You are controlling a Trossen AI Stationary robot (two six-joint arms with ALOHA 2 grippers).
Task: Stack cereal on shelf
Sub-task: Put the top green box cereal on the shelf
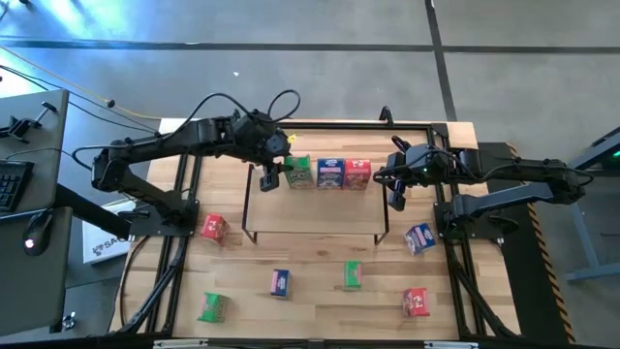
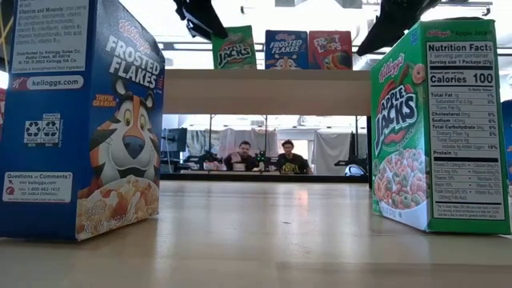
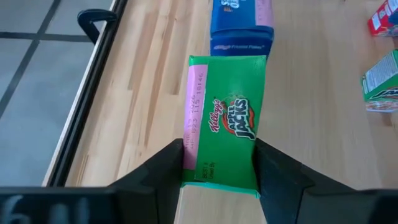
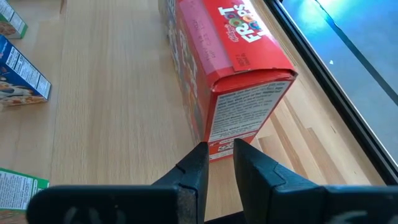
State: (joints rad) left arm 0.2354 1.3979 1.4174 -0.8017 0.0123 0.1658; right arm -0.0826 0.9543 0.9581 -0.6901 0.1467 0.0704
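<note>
three boxes stand in a row on the shelf [image 1: 257,208] near the table's far edge: a green apple jacks box [image 1: 299,174], a blue frosted flakes box [image 1: 330,173] and a red froot loops box [image 1: 357,173], side by side. the left gripper [image 3: 217,168] is at the green box's end of the row, its two dark fingers [image 3: 166,168] set either side of that box's top, pads right against the cardboard. whether they are pressing or just let go, i cannot tell. the right gripper [image 4: 219,163] hangs just off the red box's outer end, fingers nearly together with a thin gap and nothing between them.

six more boxes sit on the tabletop [image 1: 320,305]. a red one [image 1: 214,229] lies by the shelf's left leg, a blue one [image 1: 419,237] off the shelf's right side. toward the near edge are a green box [image 1: 212,307] at the left, a blue box [image 1: 280,282] and a green box [image 1: 352,275] in the middle, and a red box [image 1: 417,302] at the right.

beyond the table, two people [image 2: 268,158] sit at a desk far back in the room.
</note>
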